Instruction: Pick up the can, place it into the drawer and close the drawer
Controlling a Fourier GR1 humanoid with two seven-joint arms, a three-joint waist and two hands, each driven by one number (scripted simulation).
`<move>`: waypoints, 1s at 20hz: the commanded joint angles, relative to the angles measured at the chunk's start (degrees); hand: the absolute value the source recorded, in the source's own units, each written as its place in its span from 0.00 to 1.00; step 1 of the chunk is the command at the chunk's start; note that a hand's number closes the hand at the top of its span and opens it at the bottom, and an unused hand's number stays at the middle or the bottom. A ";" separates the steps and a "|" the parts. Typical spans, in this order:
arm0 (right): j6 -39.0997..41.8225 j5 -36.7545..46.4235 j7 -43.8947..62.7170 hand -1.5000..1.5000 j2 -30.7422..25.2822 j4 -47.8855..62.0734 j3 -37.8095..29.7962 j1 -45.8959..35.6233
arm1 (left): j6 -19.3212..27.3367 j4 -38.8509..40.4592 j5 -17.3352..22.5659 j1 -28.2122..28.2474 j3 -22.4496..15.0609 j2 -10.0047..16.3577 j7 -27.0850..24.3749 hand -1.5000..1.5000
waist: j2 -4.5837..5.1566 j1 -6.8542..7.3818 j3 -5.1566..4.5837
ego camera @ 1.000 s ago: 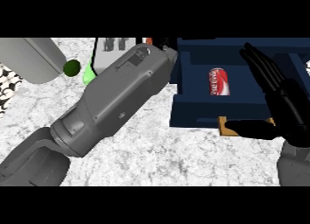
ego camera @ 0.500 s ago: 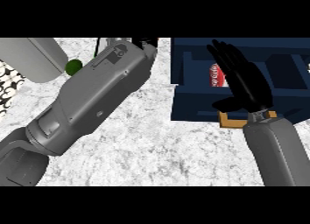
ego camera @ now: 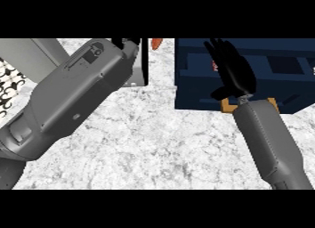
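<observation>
Two steps we judge done: red can (ego camera: 215, 67) lies in dark blue open drawer (ego camera: 193, 89) beneath our right hand (ego camera: 234, 73), fingers straight, pressed together; closing left.

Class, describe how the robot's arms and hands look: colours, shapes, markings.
The left forearm and right forearm are smooth, rounded grey shells; the left has a darker inset panel near its wrist. The left robot hand and right robot hand are black.
</observation>
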 commanded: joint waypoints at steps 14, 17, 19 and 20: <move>-19.70 2.53 -2.01 0.00 -2.44 30.90 -8.95 -16.99 | 0.87 -11.91 -3.11 6.06 0.82 4.97 4.93 0.00 | 1.36 1.86 0.53; -24.88 3.05 -1.24 0.00 -1.65 33.60 -9.82 -18.05 | 0.89 -14.40 -3.99 7.44 0.73 7.37 5.88 0.00 | 1.28 2.28 0.52; -24.09 3.80 -0.79 0.00 -2.58 35.49 -9.88 -21.75 | -1.98 -14.97 -3.55 8.16 1.78 10.24 6.52 0.00 | 1.58 2.94 0.50; -26.11 3.72 -1.35 0.00 -3.46 36.87 -10.45 -20.47 | -0.21 -15.89 -4.05 7.86 1.54 10.12 7.22 0.00 | 1.58 2.87 0.53</move>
